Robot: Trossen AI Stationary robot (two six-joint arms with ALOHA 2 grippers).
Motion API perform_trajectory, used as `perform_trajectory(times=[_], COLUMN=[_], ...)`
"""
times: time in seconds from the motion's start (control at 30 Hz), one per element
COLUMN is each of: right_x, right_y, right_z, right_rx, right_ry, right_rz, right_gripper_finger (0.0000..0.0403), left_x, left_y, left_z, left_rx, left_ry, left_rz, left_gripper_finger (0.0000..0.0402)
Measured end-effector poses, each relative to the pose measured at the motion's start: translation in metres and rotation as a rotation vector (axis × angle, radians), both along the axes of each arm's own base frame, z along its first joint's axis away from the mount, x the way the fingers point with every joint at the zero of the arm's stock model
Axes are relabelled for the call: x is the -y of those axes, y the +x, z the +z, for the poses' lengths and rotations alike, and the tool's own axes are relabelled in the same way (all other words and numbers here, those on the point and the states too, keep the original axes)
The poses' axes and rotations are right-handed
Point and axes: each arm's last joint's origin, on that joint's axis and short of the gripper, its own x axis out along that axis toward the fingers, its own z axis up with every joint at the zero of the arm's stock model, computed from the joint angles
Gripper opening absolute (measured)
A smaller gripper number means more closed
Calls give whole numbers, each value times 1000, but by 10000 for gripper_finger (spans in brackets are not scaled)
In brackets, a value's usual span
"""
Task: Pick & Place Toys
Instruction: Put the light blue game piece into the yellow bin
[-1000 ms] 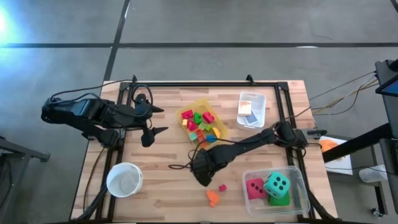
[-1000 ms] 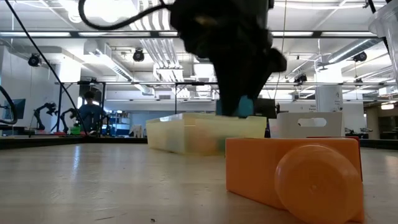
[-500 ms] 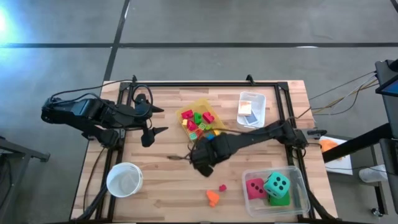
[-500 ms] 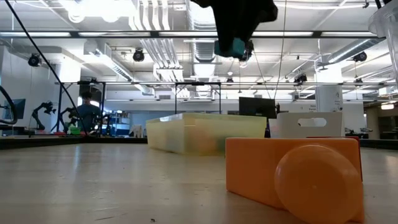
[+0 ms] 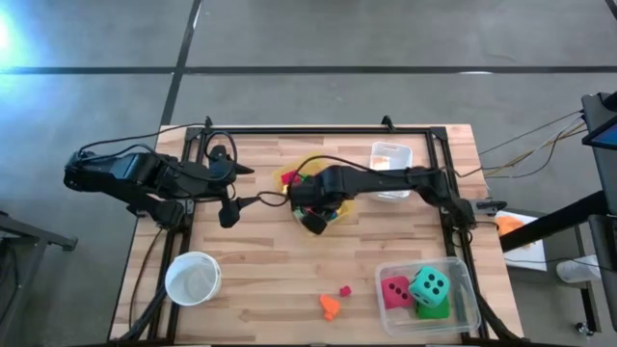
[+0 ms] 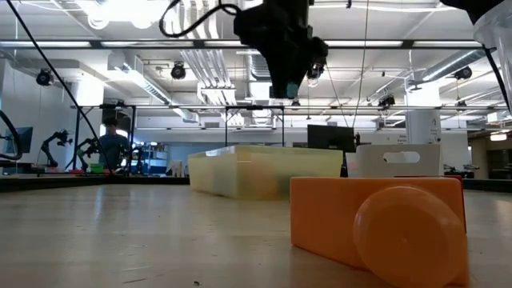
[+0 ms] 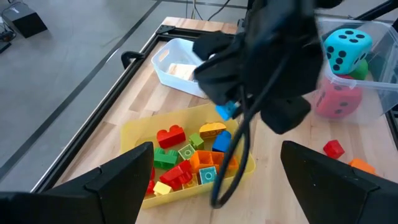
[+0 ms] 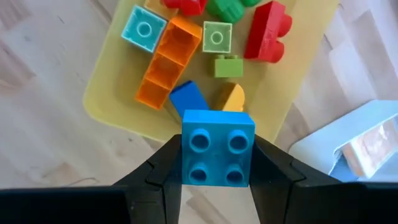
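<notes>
My right gripper (image 5: 313, 218) hangs over the yellow bin (image 5: 343, 206), shut on a blue four-stud block (image 8: 217, 155). That block also shows in the left wrist view (image 7: 227, 111) and, high above the table, in the low view (image 6: 292, 86). The yellow bin (image 8: 115, 93) holds several toys: red, green, orange, teal and blue blocks. An orange block (image 5: 330, 306) and a small red block (image 5: 344, 290) lie on the table toward the near edge. My left gripper (image 5: 246, 186) waits open at the table's left side, touching nothing. My right gripper pinches the blue block by two opposite sides (image 8: 185, 155) between its two fingers (image 8: 163, 168). The fingers come from above, pointing steeply down. The block's studded face is turned toward the wrist camera. It hangs lifted clear above the yellow bin's near edge.
A clear bin (image 5: 461, 275) with three big dotted dice stands at the near right. A small white bin (image 5: 390, 157) sits at the far right, a round white bowl (image 5: 193, 278) at the near left. A black cable trails from the right arm over the table's middle.
My right gripper has risen and gone toward the table's far edge with the blue block, from beside the loose red and orange blocks to above the yellow bin. It has tipped more steeply downward. The block stays in the hold.
</notes>
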Motion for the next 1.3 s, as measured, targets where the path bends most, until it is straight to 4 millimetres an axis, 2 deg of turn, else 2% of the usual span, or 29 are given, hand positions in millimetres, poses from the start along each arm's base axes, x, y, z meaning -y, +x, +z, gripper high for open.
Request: perform_trajectory(times=[0.13, 0.23, 0.4, 0.5, 0.8, 0.93, 1.3], right_x=[14, 22, 35, 42, 58, 58, 57], right_y=[4, 7, 14, 14, 6, 5, 6], right_z=[-14, -31, -62, -74, -97, -108, -111], right_rx=[-18, -21, 23, 35, -21, -8, 6], right_ry=[41, 49, 156, 167, 173, 197, 214], right_rz=[35, 75, 106, 100, 80, 81, 88], right_gripper_finger=[131, 131, 131, 131, 131, 131, 131], left_x=[0, 0, 0, 0, 0, 0, 0], left_y=[0, 0, 0, 0, 0, 0, 0], left_z=[0, 0, 0, 0, 0, 0, 0], left_rx=[0, 0, 0, 0, 0, 0, 0], left_ry=[0, 0, 0, 0, 0, 0, 0], left_rz=[0, 0, 0, 0, 0, 0, 0], left_gripper_finger=[351, 351, 351, 351, 351, 351, 351])
